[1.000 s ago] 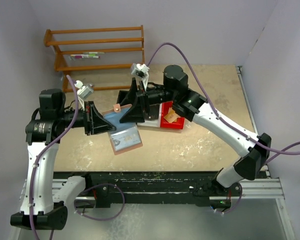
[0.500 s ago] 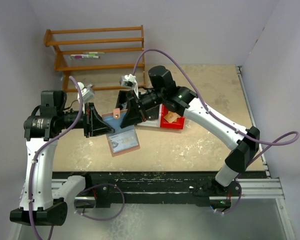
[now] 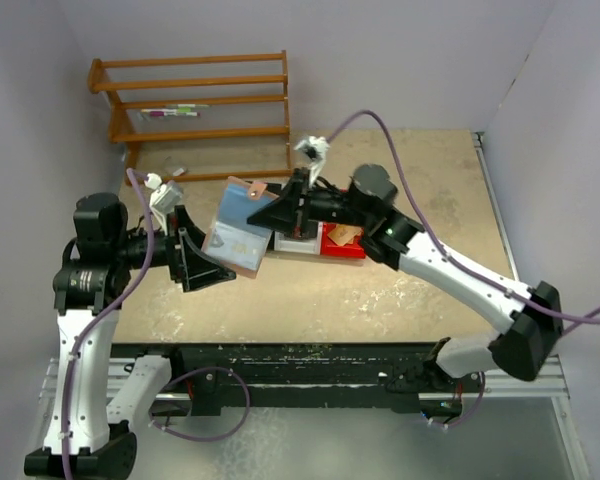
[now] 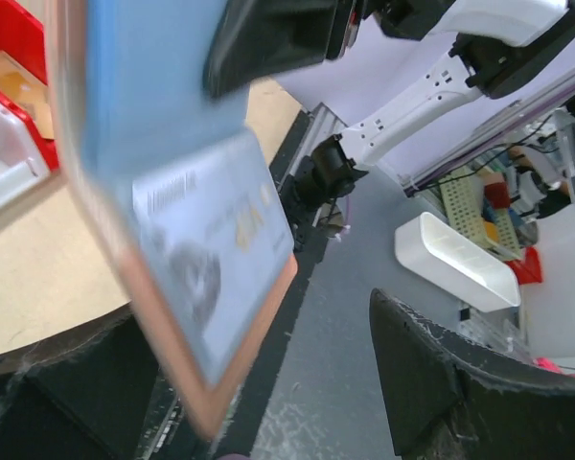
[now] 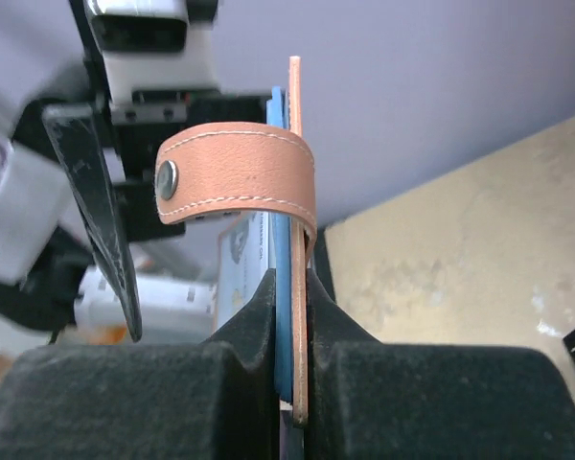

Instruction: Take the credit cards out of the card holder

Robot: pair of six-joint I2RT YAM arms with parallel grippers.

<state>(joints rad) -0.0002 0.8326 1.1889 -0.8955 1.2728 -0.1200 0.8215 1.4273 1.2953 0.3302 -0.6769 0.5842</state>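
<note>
Beige worktop (image 3: pixel 400 290), middle: right gripper (image 5: pixel 289 287) pinches the open card holder (image 3: pixel 238 232) aloft, left gripper (image 4: pixel 259 369) gapes wide beside it, card (image 4: pixel 211 244) probably still inside.

Probably a robotics lab: plain partition walls (image 3: pixel 400 60), aluminium rail frame (image 3: pixel 540 375), blurry equipment racks (image 4: pixel 479 196).

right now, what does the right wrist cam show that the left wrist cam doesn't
Only the right wrist view: the right gripper pinched on the card holder's edge, and the strap tab with its snap curled above. Only the left wrist view: the holder's blue inside with a pale printed card tucked in a pocket, the red bin, and the left gripper open around the holder. Both: the card holder, with the other arm's gripper beside it.
</note>
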